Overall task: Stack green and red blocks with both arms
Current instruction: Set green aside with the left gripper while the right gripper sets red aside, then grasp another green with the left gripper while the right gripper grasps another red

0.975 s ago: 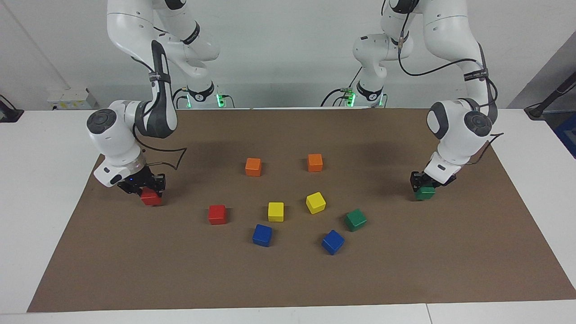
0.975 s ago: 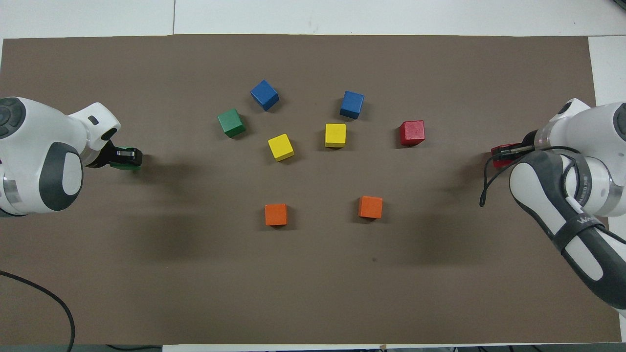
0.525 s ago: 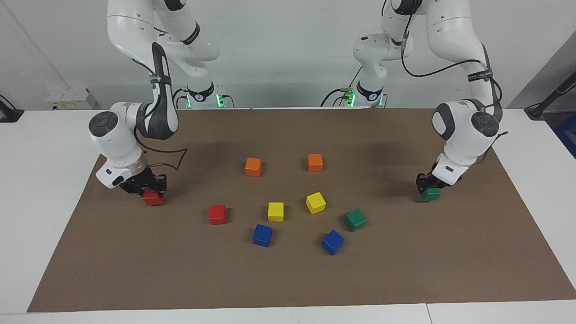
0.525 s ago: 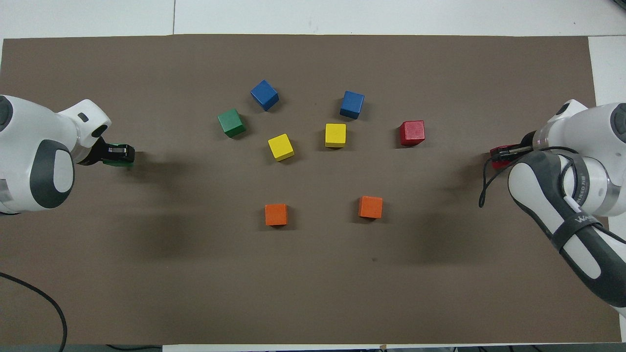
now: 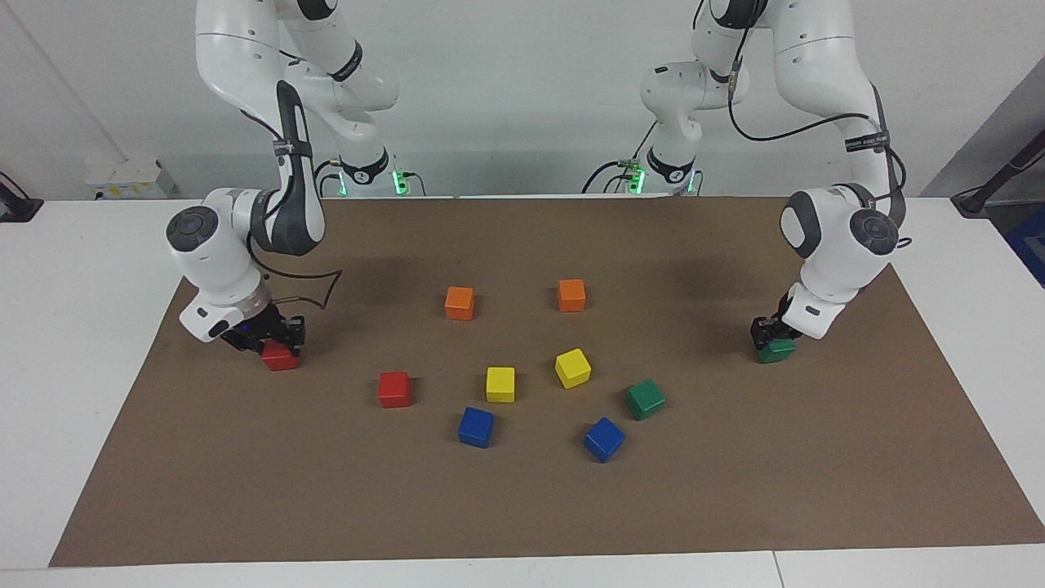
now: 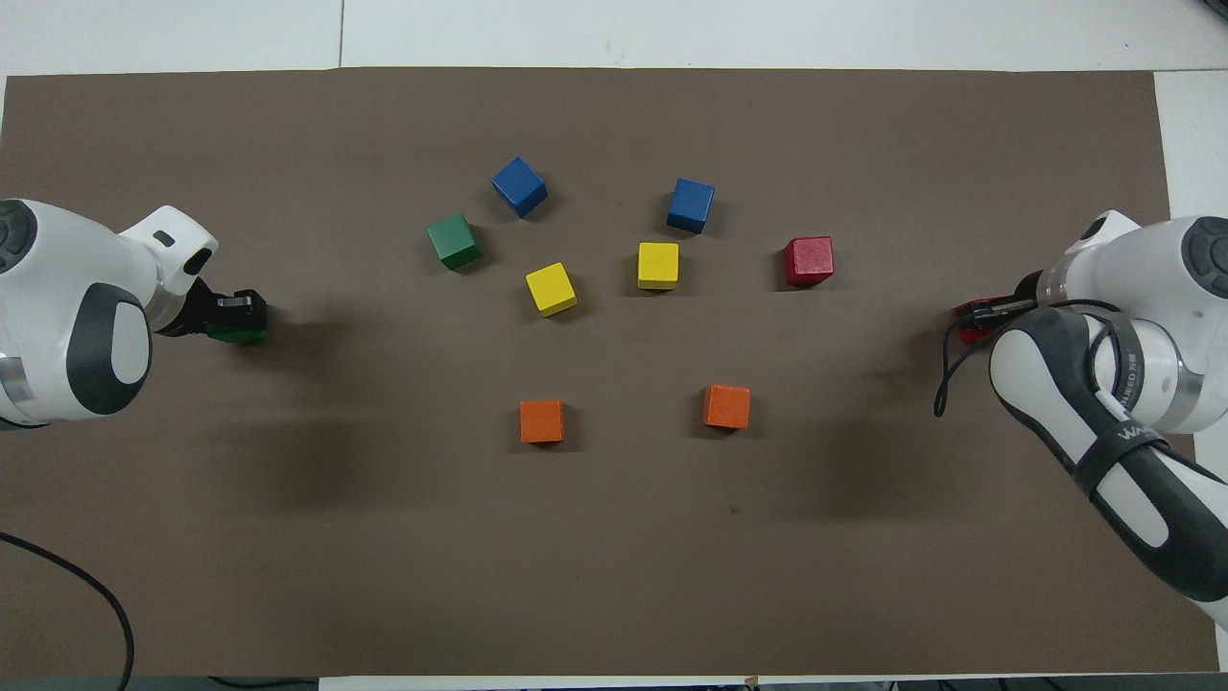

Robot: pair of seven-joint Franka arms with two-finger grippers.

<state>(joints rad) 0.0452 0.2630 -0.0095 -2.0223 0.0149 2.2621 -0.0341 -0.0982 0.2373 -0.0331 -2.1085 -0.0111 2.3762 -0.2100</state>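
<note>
Facing view: left end effector [image 5: 772,336] is clamped on a green block [image 5: 775,349], right end effector [image 5: 272,339] on a red block [image 5: 281,357]; set both down here and let go, then move each empty gripper to the loose match.

One matte red cube [image 5: 281,358] sits clamped in the right gripper [image 5: 277,343], one dark green cube [image 5: 775,349] in the left gripper [image 5: 771,333]; another red cube [image 5: 393,389] and green cube [image 5: 645,398] lie free mid-mat

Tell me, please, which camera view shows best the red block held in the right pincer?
The facing view: the red block shows below the right pincer, which is shut on it, low over the brown mat. In the overhead view only a red sliver shows beside the arm.
</note>
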